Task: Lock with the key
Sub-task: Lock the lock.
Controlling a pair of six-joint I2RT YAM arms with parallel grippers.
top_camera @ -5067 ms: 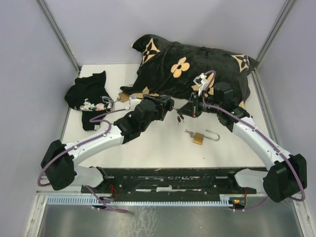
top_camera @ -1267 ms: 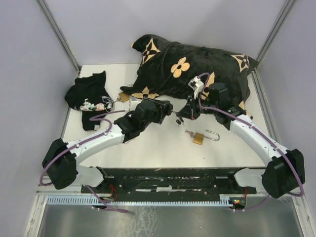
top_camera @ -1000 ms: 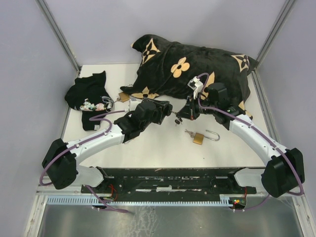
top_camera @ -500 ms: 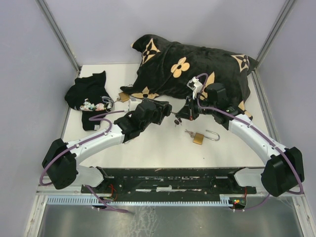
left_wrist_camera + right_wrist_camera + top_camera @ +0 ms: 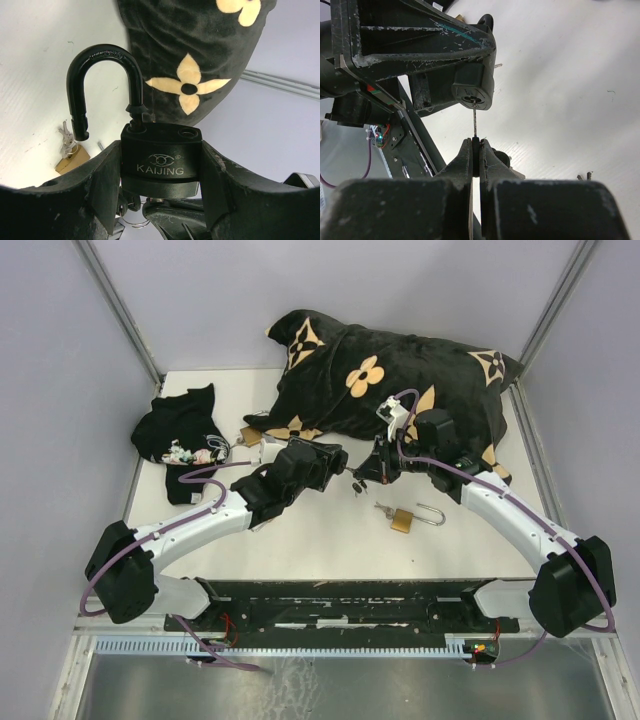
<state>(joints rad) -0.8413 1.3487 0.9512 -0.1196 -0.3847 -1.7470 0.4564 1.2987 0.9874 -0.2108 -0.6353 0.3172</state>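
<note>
Black padlock (image 5: pixel 161 162): metal body marked KAIJING, clamped across its 2 flat sides between the left fingers (image 5: pixel 107 182), which stand spread to the body's width. Held clear of the worktop (image 5: pixel 320 540). Shackle (image 5: pixel 102 75) is swung open above the fingers, its free end off the socket.

Handling, as judged: dense, rigid, smooth-faced. It is likely to twist in the grip if pushed off-axis, so a hold low on the body, as here, suits.

Key (image 5: pixel 474 122): thin stiff blade, pinched by its head in the right fingers (image 5: pixel 462 165), which are pressed together on it. The tip meets the keyway (image 5: pixel 473 101) on the padlock's underside, straight ahead of those fingers. Depth of entry cannot be told. The blade is slight and probably bends if turned out of line. The shackle likely needs pressing home.

Other items:
- Brass padlock (image 5: pixel 402 520), shackle open, lies on the worktop below the right fingers, apart from both.
- Patterned black cushion (image 5: pixel 390 370) lies just beyond both sets of fingers, close behind the right wrist.
- Dark garment (image 5: pixel 180 435) lies well to the left.

No item blocks the keyway.
</note>
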